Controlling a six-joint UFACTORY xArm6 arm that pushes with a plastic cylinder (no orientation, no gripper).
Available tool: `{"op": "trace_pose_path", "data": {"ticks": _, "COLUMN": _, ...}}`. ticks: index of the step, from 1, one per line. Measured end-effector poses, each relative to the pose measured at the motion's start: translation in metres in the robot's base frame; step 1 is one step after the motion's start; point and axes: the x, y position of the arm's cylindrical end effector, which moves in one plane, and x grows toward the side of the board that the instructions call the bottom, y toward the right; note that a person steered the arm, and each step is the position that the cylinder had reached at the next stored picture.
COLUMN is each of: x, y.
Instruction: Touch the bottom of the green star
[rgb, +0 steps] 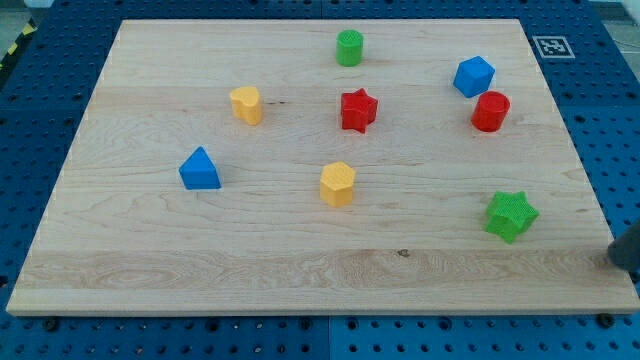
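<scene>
One green star (511, 215) lies flat on the counter (300, 250), no long axis. My tip (618, 262), the right gripper, grasps nothing, lower right of the star, apart.

A pale wooden board (200, 250) rests on a blue perforated table (50, 70). A black-and-white marker tag (552, 46) lies just beside the board's upper right corner. Lighting is even.

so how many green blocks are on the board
2. The green star sits near the view's right edge, toward the bottom; the green cylinder stands at the view's top, about centre. None look hidden. My tip is just right of the star, off the board.
</scene>
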Motion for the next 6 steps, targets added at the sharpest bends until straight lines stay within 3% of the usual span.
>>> {"op": "trace_pose_path", "data": {"ticks": 2, "x": 0.009, "y": -0.092}}
{"op": "trace_pose_path", "data": {"ticks": 6, "x": -0.016, "y": -0.081}}
